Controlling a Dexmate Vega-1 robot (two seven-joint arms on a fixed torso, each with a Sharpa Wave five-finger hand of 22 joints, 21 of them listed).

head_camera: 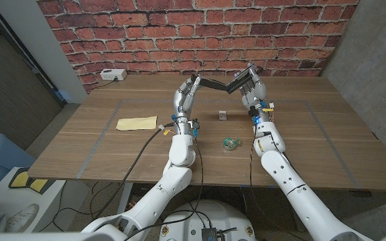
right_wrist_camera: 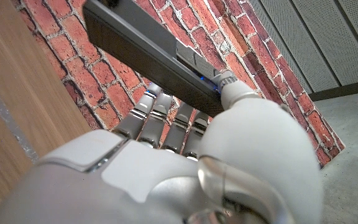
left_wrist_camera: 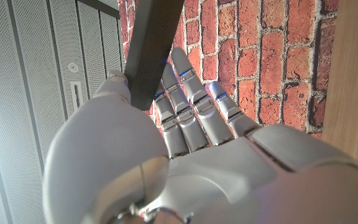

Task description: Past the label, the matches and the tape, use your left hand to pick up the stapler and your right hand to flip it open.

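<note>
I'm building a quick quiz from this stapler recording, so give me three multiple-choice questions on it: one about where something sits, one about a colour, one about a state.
1. Where does the tape roll lie?
A. on the table near the right arm
B. on the yellow label
C. against the brick wall

2. What colour is the label?
A. blue
B. yellow
C. red

3. What state is the stapler in?
A. lying shut on the table
B. held aloft, flipped open in a V
C. standing in a box

Key: 1 A, it lies on bare wood beside the right forearm. 2 B, it is pale yellow. 3 B, the left hand and right hand each hold one half above the table.
</note>
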